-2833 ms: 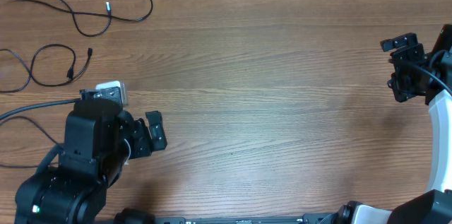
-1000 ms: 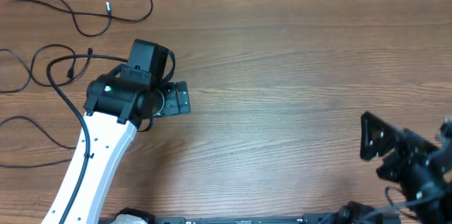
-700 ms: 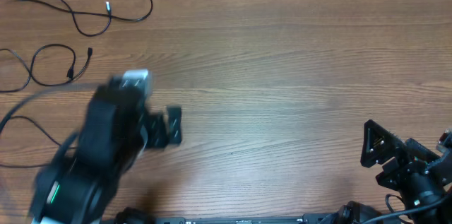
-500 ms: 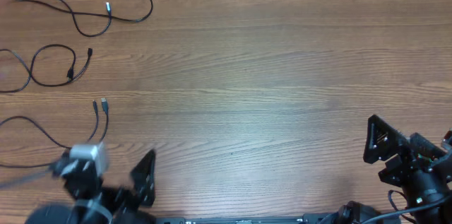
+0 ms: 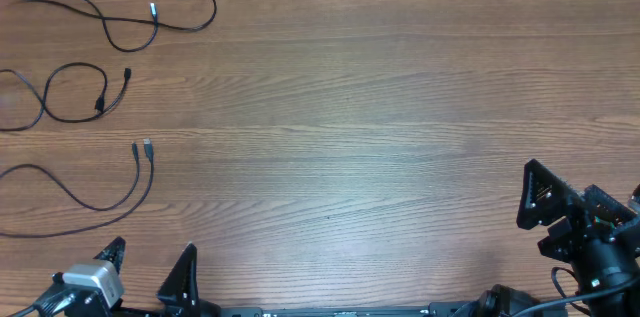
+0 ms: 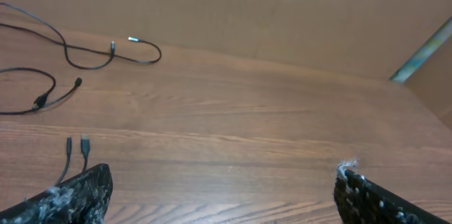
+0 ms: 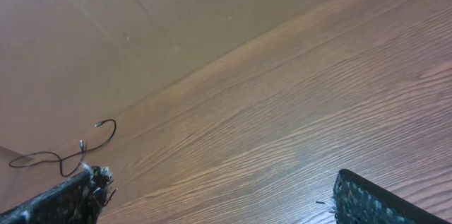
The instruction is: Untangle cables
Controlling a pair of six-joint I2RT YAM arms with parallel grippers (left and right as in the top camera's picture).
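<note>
Three thin black cables lie apart at the table's left. The top cable (image 5: 120, 32) has silver tips and also shows in the left wrist view (image 6: 92, 58) and the right wrist view (image 7: 70, 157). The middle cable (image 5: 60, 107) forms a loop, also seen in the left wrist view (image 6: 35, 100). The bottom cable (image 5: 100, 202) ends in two plugs, which show in the left wrist view (image 6: 76, 146). My left gripper (image 5: 148, 269) is open and empty at the front left edge; the wrist view shows its jaws (image 6: 222, 189) wide apart. My right gripper (image 5: 560, 219) is open and empty at the front right (image 7: 215, 196).
The wooden table (image 5: 380, 127) is backed by a brown cardboard wall (image 6: 212, 5). The left arm's white camera housing (image 5: 85, 282) sits at the front edge.
My left arm has swung from beside the cables back to the front left edge, uncovering the bottom cable. My right arm has withdrawn from the far right to the front right corner.
</note>
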